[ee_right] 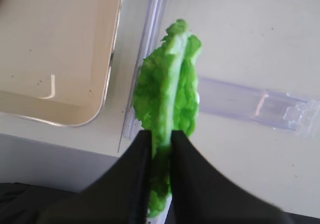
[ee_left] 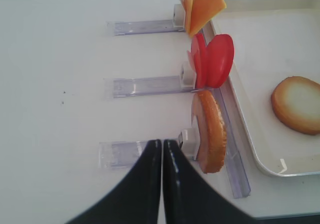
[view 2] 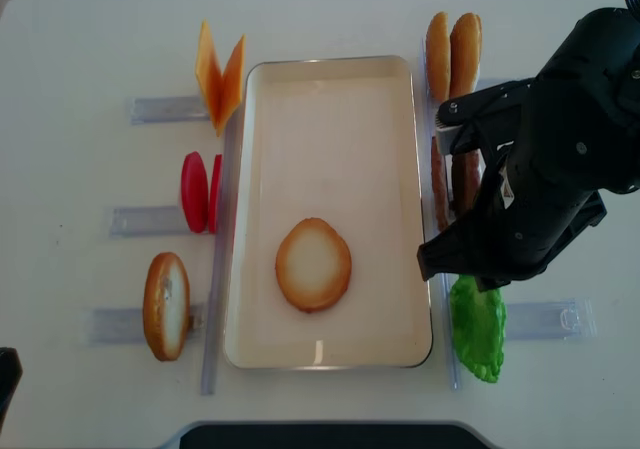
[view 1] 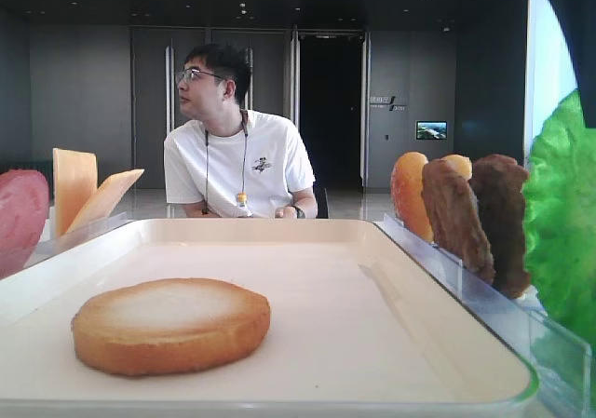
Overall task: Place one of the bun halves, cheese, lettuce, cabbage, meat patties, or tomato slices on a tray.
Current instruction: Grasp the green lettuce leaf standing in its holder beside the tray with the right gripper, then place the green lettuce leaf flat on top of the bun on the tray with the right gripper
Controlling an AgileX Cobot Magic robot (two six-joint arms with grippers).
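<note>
Just right of the tray [view 2: 250,209], the lettuce [ee_right: 167,92], a bright green crinkled leaf with a pale rib, stands on edge in its clear rack [ee_right: 250,104], pinched by the right gripper [ee_right: 161,139]. One bun half [view 2: 313,264] lies flat inside the tray, while meat patties [view 2: 450,184] stand just behind the leaf. The left gripper [ee_left: 162,149] is pressed together, empty, beside another bun half [ee_left: 210,129].

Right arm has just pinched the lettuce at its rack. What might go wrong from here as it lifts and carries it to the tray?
1. The right gripper pinches the lettuce only at one thin edge, so the floppy leaf might slip out.
2. The leaf sits against the clear rack and may snag as it lifts.
3. The tray's raised rim lies in the path, and the leaf could land off the bun half.
</note>
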